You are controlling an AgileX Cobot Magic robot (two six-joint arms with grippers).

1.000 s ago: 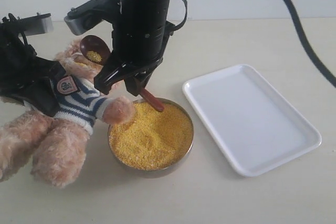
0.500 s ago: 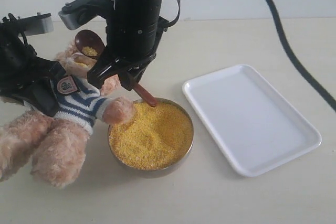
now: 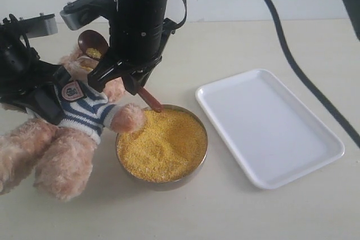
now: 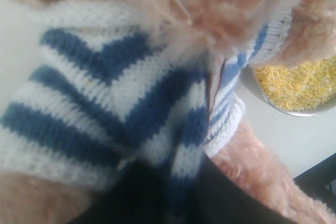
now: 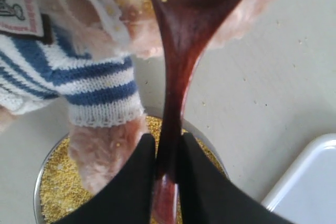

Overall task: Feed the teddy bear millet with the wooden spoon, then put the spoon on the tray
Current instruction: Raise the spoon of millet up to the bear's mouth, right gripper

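**A:** Teddy bear (image 3: 73, 133) lower left, left gripper (image 4: 176, 200) pinching its striped shirt. White tray (image 3: 270, 127) lies right.

**B:** Millet (image 3: 160, 144) at centre. Right gripper (image 5: 168, 182) clamps the wooden spoon (image 3: 93, 43), which is loaded and up at the bear's face, upper left. Badge (image 3: 71, 90) lettering unreadable.

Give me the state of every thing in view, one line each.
teddy bear: held up, one paw at the bowl's rim
left gripper: shut on the bear's shirt
right gripper: shut on the spoon's handle
wooden spoon: raised at the bear's face, carrying some grains
millet: fills the bowl
metal bowl: upright, full
tray: nothing on it
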